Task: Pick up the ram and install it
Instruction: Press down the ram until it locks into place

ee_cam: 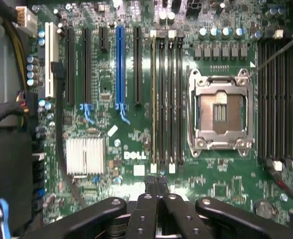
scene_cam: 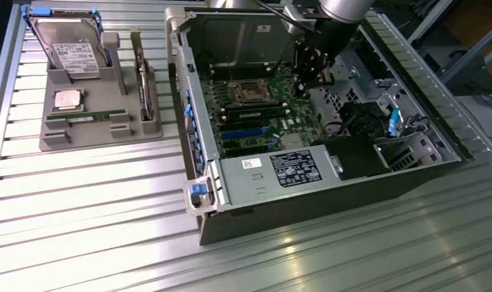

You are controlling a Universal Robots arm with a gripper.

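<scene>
Gripper (scene_cam: 318,78) hanging inside open PC case (scene_cam: 229,182), over motherboard (scene_cam: 254,115), just at 3 o'clock of CPU socket (scene_cam: 250,92) in exterior view. In wrist view, fingers (ee_cam: 156,186) pressed together, nothing visibly held between them; closed on empty as far as visible. Fingertips sitting at the end of the memory slots (ee_cam: 166,99) beside the socket. Ram (scene_cam: 258,114) seated flat in a slot on the board, toward 6 o'clock of the socket. Twin stick (scene_cam: 87,115) resting in grey tray (scene_cam: 59,143) on worktop (scene_cam: 83,201), at 9 o'clock of the case, well apart. Same tray also carrying hard drive (scene_cam: 71,45), silver processor (scene_cam: 68,97), expansion card (scene_cam: 143,79) standing on edge. Power supply (scene_cam: 287,170) at case's near end.
</scene>
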